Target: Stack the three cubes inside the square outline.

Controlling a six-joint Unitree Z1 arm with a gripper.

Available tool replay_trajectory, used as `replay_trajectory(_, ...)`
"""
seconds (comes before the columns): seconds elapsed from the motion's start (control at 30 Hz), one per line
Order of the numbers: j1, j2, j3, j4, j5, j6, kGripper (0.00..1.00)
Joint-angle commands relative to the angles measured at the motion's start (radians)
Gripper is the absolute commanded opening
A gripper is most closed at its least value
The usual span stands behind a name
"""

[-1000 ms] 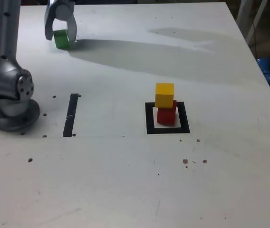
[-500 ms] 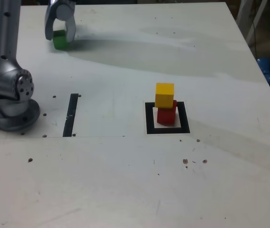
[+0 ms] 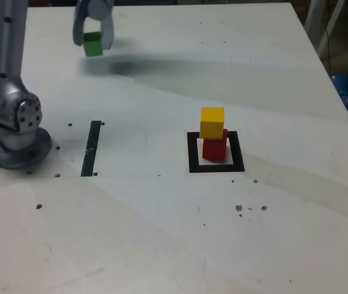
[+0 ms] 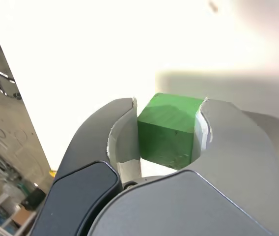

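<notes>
The gripper (image 3: 92, 41) pinched the green cube (image 3: 93, 44) above the table (image 3: 149, 214), toward eleven o'clock in the exterior view. Toward four o'clock from it, the yellow cube (image 3: 212, 123) sat on the red cube (image 3: 214, 147), which stood inside the square (image 3: 239, 151).

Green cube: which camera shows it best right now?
The wrist view: the green cube appears large there, clearly between the fingers. The exterior view shows it small, partly covered by the fingers, near the table's far edge.
</notes>
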Motion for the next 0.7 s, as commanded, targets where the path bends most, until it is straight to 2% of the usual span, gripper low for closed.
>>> replay_trajectory(0.0, -0.054, -0.044, 0.001, 0.033, -0.008, -0.028, 0.29)
replay_trajectory(0.27, -0.264, -0.134, 0.003, 0.125, -0.033, -0.141, 0.29)
replay_trajectory(0.67, -0.554, -0.173, -0.013, 0.187, -0.156, -0.352, 0.29)
